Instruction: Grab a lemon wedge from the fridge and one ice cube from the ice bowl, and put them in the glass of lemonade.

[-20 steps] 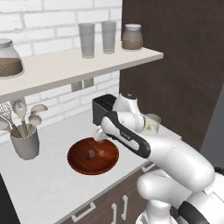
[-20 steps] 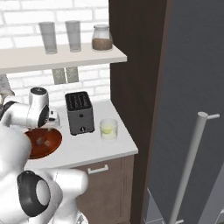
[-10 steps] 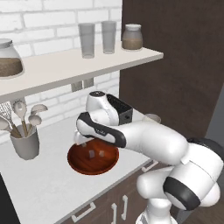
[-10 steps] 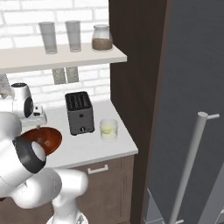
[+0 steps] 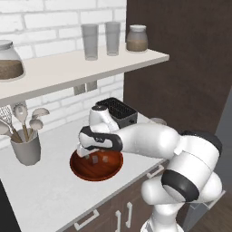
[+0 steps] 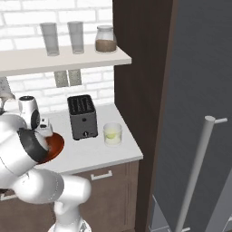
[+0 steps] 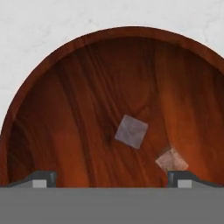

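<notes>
No readable text in any view

No lettering, label, brand mark, number or sign can be made out on anything here; every surface is plain or too small and blurred to read.
</notes>
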Available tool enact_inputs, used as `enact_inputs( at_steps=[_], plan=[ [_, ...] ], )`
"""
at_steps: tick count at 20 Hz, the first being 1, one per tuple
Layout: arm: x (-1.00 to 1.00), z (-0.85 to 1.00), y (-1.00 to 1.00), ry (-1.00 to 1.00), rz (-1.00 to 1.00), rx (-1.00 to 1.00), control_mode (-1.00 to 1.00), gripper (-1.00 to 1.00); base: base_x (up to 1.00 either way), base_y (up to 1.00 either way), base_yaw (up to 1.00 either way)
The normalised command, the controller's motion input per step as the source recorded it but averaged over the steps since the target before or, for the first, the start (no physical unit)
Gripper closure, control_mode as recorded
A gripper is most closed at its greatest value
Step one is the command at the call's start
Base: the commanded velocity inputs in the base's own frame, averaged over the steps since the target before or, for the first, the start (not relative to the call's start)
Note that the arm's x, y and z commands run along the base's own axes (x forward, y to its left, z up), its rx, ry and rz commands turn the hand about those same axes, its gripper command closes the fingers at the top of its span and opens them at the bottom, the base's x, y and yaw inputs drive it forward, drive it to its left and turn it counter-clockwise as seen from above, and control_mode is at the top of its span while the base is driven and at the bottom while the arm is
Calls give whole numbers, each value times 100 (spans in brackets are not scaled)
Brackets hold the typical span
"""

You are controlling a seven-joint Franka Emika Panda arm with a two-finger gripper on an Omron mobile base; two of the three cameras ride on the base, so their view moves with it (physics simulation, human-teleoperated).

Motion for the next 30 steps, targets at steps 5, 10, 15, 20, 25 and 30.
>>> enact_inputs(
  at_steps=[5,10,15,20,25,30],
  plan=[
    [15,-48,0,0,0,0,-100,-100,0,0,0],
    [0,-25,0,0,0,0,-100,-100,0,0,0],
    [0,-29,0,0,1,0,-100,-100,0,0,0],
    [0,-14,15,0,8,0,-100,-100,0,0,0],
    [0,0,20,0,10,0,-100,-100,0,0,0],
    [-14,0,5,-4,6,0,-100,-100,0,0,0]
  ],
)
